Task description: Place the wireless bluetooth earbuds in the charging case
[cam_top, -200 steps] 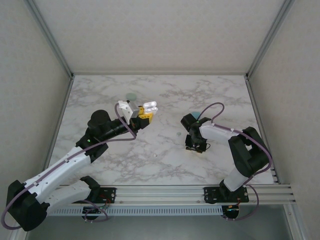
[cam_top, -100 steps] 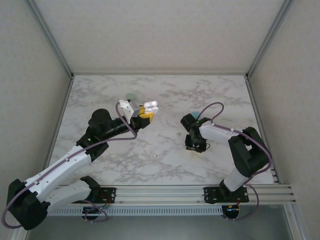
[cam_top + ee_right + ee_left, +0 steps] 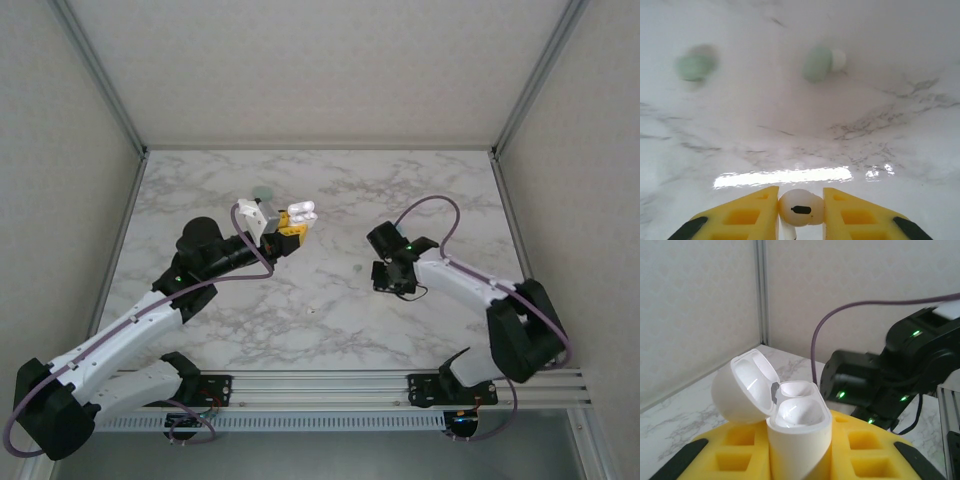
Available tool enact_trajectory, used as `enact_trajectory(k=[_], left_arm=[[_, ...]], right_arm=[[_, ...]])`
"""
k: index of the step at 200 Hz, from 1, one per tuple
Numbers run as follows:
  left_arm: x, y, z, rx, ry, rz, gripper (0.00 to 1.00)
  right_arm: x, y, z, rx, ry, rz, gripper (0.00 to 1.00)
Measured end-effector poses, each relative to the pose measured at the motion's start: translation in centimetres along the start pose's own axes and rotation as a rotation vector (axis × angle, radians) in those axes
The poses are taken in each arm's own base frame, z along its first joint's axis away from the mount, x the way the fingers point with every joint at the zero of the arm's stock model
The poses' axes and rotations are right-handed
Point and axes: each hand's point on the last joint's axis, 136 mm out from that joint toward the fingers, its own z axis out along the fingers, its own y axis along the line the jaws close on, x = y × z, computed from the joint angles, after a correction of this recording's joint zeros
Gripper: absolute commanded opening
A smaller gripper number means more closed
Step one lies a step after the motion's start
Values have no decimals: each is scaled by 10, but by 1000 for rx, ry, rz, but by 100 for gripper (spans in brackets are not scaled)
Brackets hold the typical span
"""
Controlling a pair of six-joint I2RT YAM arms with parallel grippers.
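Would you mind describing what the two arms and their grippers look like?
The left arm and right arm have white link shells between rounded black joints, with small green lights on the joints. A purple cable loops loosely along each. The left gripper and right gripper carry blocky yellow fingers with square recesses and black parts at their outer base.

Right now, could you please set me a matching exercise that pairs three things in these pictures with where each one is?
Things:
1. charging case
2. white earbud
3. mint green lump

Places:
A. lying loose on the marble table
B. held in the left gripper, lid open
C. pinched in the right gripper

Pairs: 1-B, 2-C, 3-A
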Motion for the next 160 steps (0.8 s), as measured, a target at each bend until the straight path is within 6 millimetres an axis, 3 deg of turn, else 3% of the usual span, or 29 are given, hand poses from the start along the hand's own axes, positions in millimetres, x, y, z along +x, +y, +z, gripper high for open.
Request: enact_trajectory(k=[18, 66, 87, 126, 160], left_arm=[[1, 1, 0, -3, 2, -1, 2], [13, 6, 10, -6, 27, -35, 2], [16, 8, 15, -5, 28, -44, 2], [15, 7, 24, -2, 2, -47, 2], [5, 5, 29, -10, -46, -32, 2]], right_arm=[[-21, 16, -37, -72, -125, -47, 25], [-81, 65, -166, -271, -485, -156, 26], [-92, 91, -211, -354, -592, -210, 26], [-92, 134, -262, -502, -712, -289, 26], [-92, 160, -278, -588, -764, -307, 26]])
